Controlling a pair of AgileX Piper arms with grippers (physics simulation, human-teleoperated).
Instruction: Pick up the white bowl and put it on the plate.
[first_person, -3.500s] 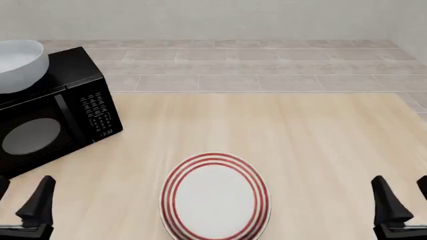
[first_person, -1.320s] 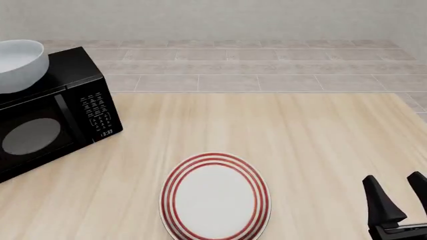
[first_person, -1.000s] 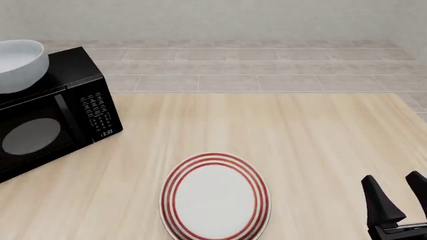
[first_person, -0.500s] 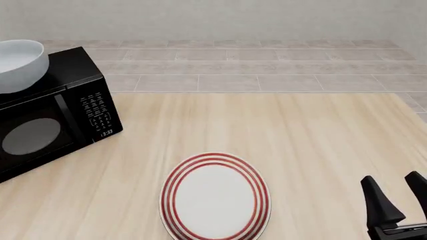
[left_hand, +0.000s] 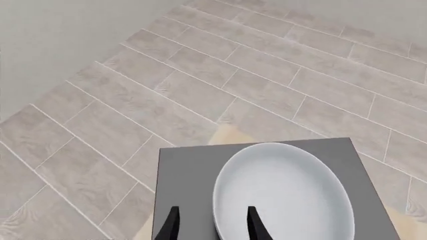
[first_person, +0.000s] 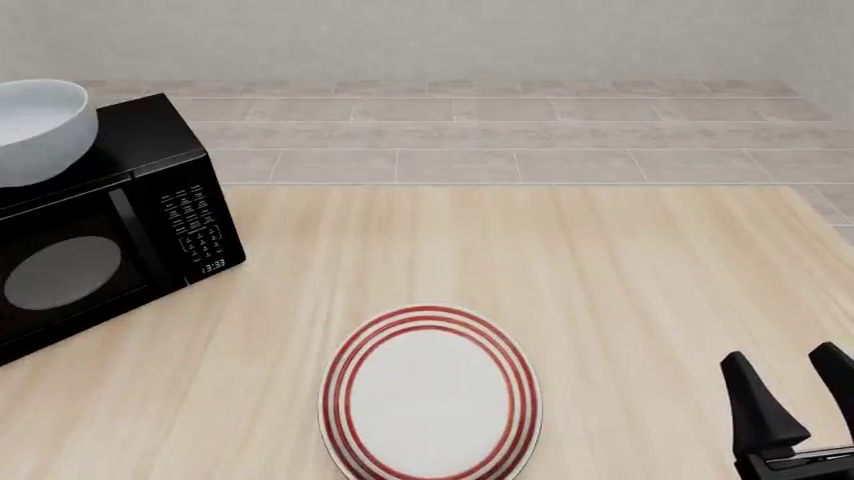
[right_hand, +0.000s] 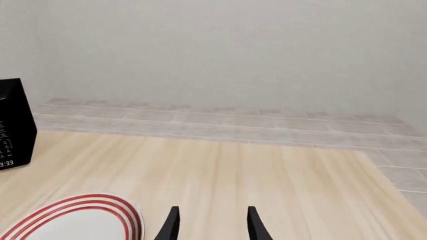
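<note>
While the left gripper (left_hand: 210, 227) hung above the microwave (first_person: 100, 215) with its jaws parted and holding nothing, one finger over the near rim of the bowl (left_hand: 283, 195) and the other outside it, the step in hand looked like the approach before the grasp. Next it would need to descend, straddle the rim and close. The right gripper (first_person: 797, 400), also parted and unladen, sat low at the table's (first_person: 601, 280) near right, well apart from the plate (first_person: 430, 395).

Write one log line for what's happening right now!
bowl: on microwave | plate: bare, on table | left end effector: open above bowl | right end effector: open, empty
</note>
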